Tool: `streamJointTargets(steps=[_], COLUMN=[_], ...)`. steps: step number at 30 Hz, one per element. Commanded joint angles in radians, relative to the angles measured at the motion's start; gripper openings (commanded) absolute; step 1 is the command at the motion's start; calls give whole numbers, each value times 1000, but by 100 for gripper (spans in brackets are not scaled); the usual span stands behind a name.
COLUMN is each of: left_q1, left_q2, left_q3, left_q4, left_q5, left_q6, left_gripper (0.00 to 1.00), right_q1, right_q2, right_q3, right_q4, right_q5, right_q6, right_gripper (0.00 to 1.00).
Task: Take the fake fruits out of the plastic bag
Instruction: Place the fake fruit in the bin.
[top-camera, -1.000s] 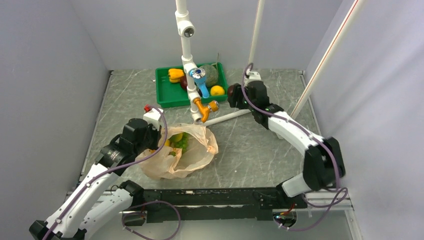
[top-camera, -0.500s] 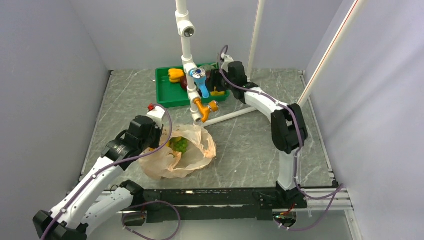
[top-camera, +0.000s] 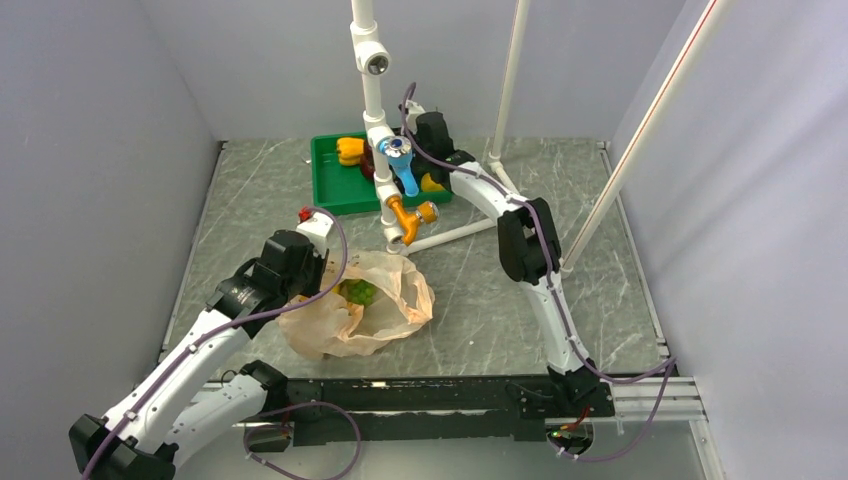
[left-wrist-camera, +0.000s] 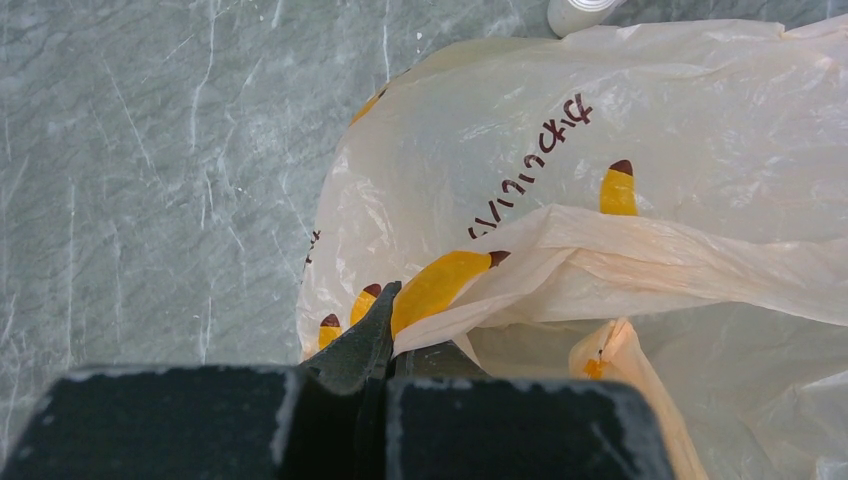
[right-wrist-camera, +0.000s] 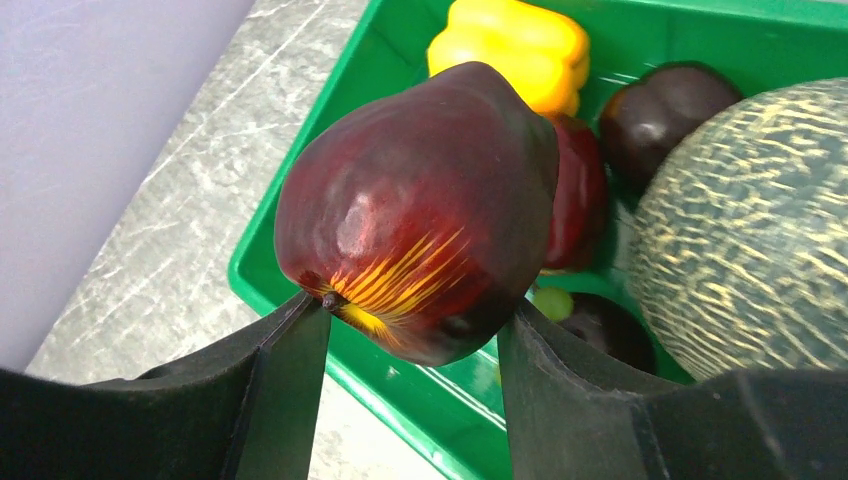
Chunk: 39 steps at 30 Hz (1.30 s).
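The peach-beige plastic bag (top-camera: 385, 315) with banana prints lies in front of the left arm and fills the left wrist view (left-wrist-camera: 600, 120). A green bunch (top-camera: 358, 292) shows in its open mouth. My left gripper (top-camera: 308, 283) (left-wrist-camera: 388, 325) is shut on the bag's edge. My right gripper (top-camera: 420, 148) (right-wrist-camera: 415, 305) is shut on a dark maroon fruit (right-wrist-camera: 420, 200) with yellow streaks. It holds the fruit above the near-left corner of the green tray (top-camera: 332, 195) (right-wrist-camera: 290, 290).
The tray holds a netted melon (right-wrist-camera: 750, 230), a yellow pepper (right-wrist-camera: 510, 50) (top-camera: 350, 150) and dark maroon round fruits (right-wrist-camera: 660, 110). A white pipe frame (top-camera: 372, 95) with blue and orange valves (top-camera: 405, 175) stands between tray and bag. Grey walls enclose the table.
My right arm has swung left with the maroon fruit, from beside the tray's right end to over the tray. My left gripper keeps hold of the bag, whose mouth has shifted slightly.
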Motion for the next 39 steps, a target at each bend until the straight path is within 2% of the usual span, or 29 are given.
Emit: streamJointTargets(steps=[1,4,9,10,14,17,22,26,28,32,39], left_q1=[1,1,2,1,1,1,1,1,1,1,1], left_q2=[-8,-13,-22,-23,-16,-9,-11,-27,-37,-33,-45], left_q3=[12,12,12,12,13,13,13,12,9,11,13], left_q4=[25,22,19,18,17,16,19,19,24,25,25], left_q5=[10,2,-10,-12,-15,-8,-2,5,9,20,26], left_q6=[10,9,7,6,6,6,7,6,8,10,12], left_gripper=[0,0,0,0,0,0,0,0,0,0,0], right_q1=[10,33,61,61,61,61,58,43,27,3,-16], right_q2=[52,94,160,170,161,135,65,-59,-186,-454,-808], right_q3=[113,160,253,272,276,261,223,76,-88,-483,-1002], right_q4=[5,-23,-72,-89,-105,-113,-156,-165,-129,47,194], right_q5=[-54,-55,-34,-26,11,32,78,137,176,240,323], right_q6=[44,13,-45,-50,-56,-63,-79,-32,-6,22,113], right_gripper=[20,24,39,44,78,97,99,99,95,94,93])
